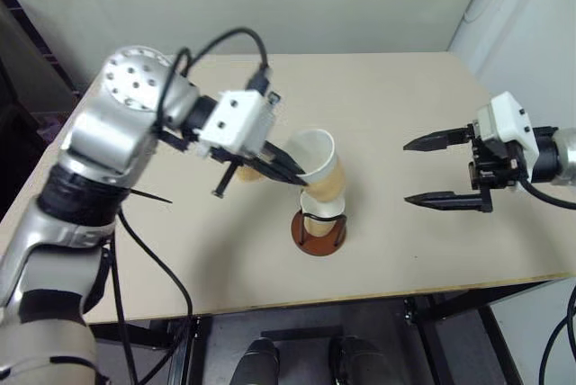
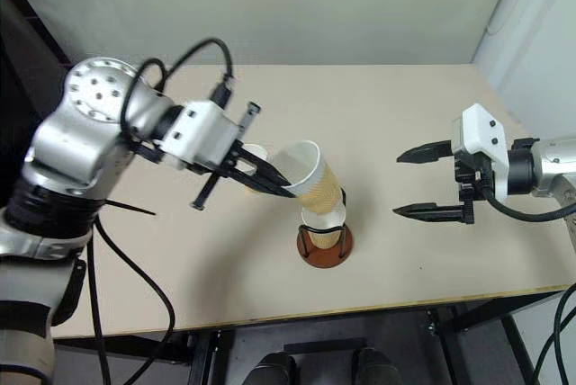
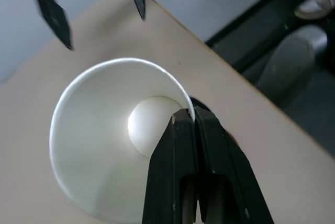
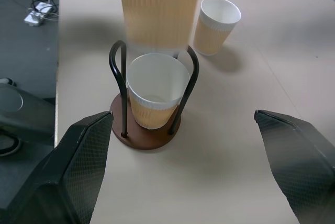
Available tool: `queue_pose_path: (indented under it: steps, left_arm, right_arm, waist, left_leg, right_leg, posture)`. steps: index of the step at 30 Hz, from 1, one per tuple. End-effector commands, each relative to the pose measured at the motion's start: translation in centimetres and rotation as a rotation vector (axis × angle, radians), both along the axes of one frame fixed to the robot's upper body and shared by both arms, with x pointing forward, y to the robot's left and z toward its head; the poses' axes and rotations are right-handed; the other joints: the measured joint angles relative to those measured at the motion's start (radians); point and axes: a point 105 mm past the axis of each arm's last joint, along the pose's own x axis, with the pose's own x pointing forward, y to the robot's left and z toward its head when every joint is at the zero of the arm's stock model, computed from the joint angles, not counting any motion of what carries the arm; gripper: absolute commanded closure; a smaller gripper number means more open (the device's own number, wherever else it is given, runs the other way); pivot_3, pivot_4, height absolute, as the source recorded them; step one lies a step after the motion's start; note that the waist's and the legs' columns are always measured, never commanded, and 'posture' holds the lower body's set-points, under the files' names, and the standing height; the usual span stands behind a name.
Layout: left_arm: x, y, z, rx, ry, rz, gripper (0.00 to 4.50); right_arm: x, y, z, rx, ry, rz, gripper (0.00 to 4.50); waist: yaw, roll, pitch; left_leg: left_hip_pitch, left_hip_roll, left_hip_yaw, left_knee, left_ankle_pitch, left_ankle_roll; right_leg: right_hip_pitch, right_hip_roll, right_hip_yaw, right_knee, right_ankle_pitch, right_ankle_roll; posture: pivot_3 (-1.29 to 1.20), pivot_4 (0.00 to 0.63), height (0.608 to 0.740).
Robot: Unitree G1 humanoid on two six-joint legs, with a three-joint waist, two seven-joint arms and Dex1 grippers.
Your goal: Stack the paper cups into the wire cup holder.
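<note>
One cup [image 4: 153,94] already sits upright in the wire cup holder [image 4: 146,132], between the black loops, so I count a third of the job done. My left gripper [image 3: 189,124] has its fingers pinched tight on the rim of a second cup [image 2: 310,178], one finger inside the mouth and one outside, and carries it tilted in the air just above the seated one. From the head views its narrow end looks close to the mouth of the cup in the holder, but I cannot tell whether the two touch. My right gripper [image 1: 432,170] hangs well off to the side with its fingers spread wide and nothing between them. The third cup [image 4: 216,25] stands upright on the table [image 1: 396,97], near the holder on its far side, partly hidden behind my left gripper in the head views. By my reckoning, what remains is to right the held cup, nest it into the first, let go, then fetch the last one.
</note>
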Motion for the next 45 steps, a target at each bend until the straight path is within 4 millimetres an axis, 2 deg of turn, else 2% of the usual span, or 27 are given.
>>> queue_pose_path:
  steps: [1, 7, 12, 16, 22, 25, 28, 29, 32, 34, 36, 38, 41, 45]
  left_arm:
    - [-0.4, 0.0, 0.3, 0.044, -0.046, -0.058, 4.48]
    - [0.3, -0.6, -1.3, 0.09, -0.078, -0.066, 4.48]
    - [0.1, -0.9, -1.9, 0.107, -0.052, -0.066, 4.48]
    - [0.0, -1.0, -2.6, 0.125, -0.059, -0.065, 3.56]
    - [1.2, -1.9, -2.1, 0.059, -0.13, -0.006, 1.44]
    - [2.5, -2.1, -0.2, -0.052, -0.155, 0.092, 1.44]
    - [4.0, -0.2, 1.8, -0.143, -0.146, 0.24, 1.44]
    - [4.6, 1.6, 1.7, -0.133, -0.144, 0.313, 1.44]
    - [6.3, 6.7, 0.8, -0.093, -0.133, 0.516, 1.44]
    - [7.5, 9.7, -0.4, -0.08, -0.104, 0.642, 1.44]
    - [8.4, 11.5, -1.6, -0.065, -0.089, 0.72, 1.44]
    - [9.6, 12.3, -2.6, -0.058, -0.088, 0.771, 1.44]
    - [10.8, 11.9, -3.8, -0.063, -0.055, 0.781, 1.44]
    - [11.9, 11.3, -5.4, -0.031, -0.037, 0.776, 1.44]
  right_arm:
    - [-0.6, -0.4, 1.5, -0.005, -0.073, -0.026, 0.0]
    - [-0.6, -0.1, 1.5, 0.001, -0.079, -0.034, 0.0]
    - [-0.4, 0.1, 1.5, -0.001, -0.084, -0.029, 0.0]
    - [-0.4, 0.3, 1.5, -0.002, -0.087, -0.021, 0.0]
    - [-0.2, 0.7, 1.4, -0.003, -0.086, -0.004, 0.0]
    - [-0.1, 1.0, 1.3, -0.001, -0.083, 0.016, 0.0]
    - [-0.1, 1.7, 1.5, 0.015, -0.078, 0.056, 0.0]
    - [-0.4, 2.4, 1.6, 0.035, -0.07, 0.093, 0.0]
    - [-0.4, 5.2, 1.8, 0.1, -0.08, 0.153, 0.0]
    - [1.5, 7.4, 2.0, 0.158, -0.118, 0.086, 0.0]
    - [3.2, 9.0, 2.2, 0.191, -0.142, 0.016, 0.0]
    - [4.3, 9.9, 2.2, 0.197, -0.165, -0.015, 0.0]
    - [5.4, 10.3, 2.1, 0.195, -0.184, -0.068, 0.0]
    - [5.3, 10.1, 1.9, 0.192, -0.187, -0.081, 0.0]
  waist:
    - [0.0, 0.0, 0.0]
    - [0.001, 0.0, 0.0]
    - [0.001, 0.0, 0.0]
    - [0.001, 0.001, 0.0]
    - [0.002, 0.001, 0.0]
    - [0.002, 0.001, 0.0]
    - [-0.001, 0.001, 0.0]
    - [-0.003, 0.001, 0.0]
    - [-0.021, 0.004, -0.001]
    - [-0.026, 0.006, -0.001]
    - [-0.025, 0.007, -0.001]
    - [-0.014, 0.007, -0.001]
    - [0.011, 0.007, -0.001]
    - [0.017, 0.006, -0.001]
  left_leg:
    - [-0.001, 0.0, 0.0, 0.0, 0.001, 0.002]
    - [-0.005, -0.006, 0.0, 0.012, -0.005, 0.014]
    - [-0.007, -0.007, 0.002, 0.017, -0.008, 0.02]
    - [-0.007, -0.007, 0.002, 0.016, -0.008, 0.02]
    - [-0.007, -0.007, 0.002, 0.017, -0.008, 0.02]
    - [-0.007, -0.007, 0.003, 0.017, -0.008, 0.02]
    - [-0.006, -0.007, 0.003, 0.017, -0.008, 0.02]
    - [-0.006, -0.006, 0.004, 0.016, -0.008, 0.02]
    - [-0.003, -0.005, 0.006, 0.014, -0.008, 0.02]
    - [-0.001, -0.004, 0.006, 0.013, -0.008, 0.021]
    - [0.001, -0.003, 0.004, 0.014, -0.008, 0.021]
    - [-0.001, -0.003, 0.002, 0.014, -0.008, 0.022]
    - [-0.005, -0.005, 0.0, 0.015, -0.007, 0.022]
    - [-0.013, -0.008, 0.0, 0.016, -0.007, 0.021]
  right_leg:
    - [0.0, 0.0, 0.002, -0.004, 0.002, 0.002]
    - [0.0, -0.003, 0.011, -0.007, 0.004, 0.011]
    - [0.0, -0.006, 0.013, -0.009, 0.006, 0.013]
    - [0.0, -0.005, 0.013, -0.009, 0.006, 0.013]
    - [0.0, -0.005, 0.013, -0.009, 0.006, 0.013]
    - [0.0, -0.005, 0.013, -0.008, 0.006, 0.014]
    - [0.0, -0.005, 0.013, -0.008, 0.006, 0.014]
    - [0.0, -0.005, 0.013, -0.008, 0.006, 0.014]
    - [0.0, -0.003, 0.013, -0.008, 0.006, 0.013]
    - [0.0, -0.001, 0.014, -0.007, 0.005, 0.012]
    - [0.0, -0.001, 0.014, -0.006, 0.005, 0.01]
    - [-0.002, -0.002, 0.013, -0.006, 0.007, 0.007]
    - [-0.004, -0.005, 0.012, -0.006, 0.008, 0.007]
    - [-0.01, -0.01, 0.011, -0.007, 0.007, 0.006]
  posture:
    - [0.0, 0.15, 0.74]
    - [0.0, 0.15, 0.74]
    - [0.0, 0.15, 0.74]
    - [0.0, 0.15, 0.74]
    - [0.0, 0.15, 0.74]
    - [0.0, 0.15, 0.74]
    - [0.0, 0.15, 0.74]
    - [0.0, 0.15, 0.74]
    - [0.0, 0.15, 0.74]
    - [0.0, 0.15, 0.74]
    - [0.0, 0.15, 0.74]
    - [0.0, 0.15, 0.74]
    - [0.0, 0.15, 0.74]
    - [0.0, 0.15, 0.74]
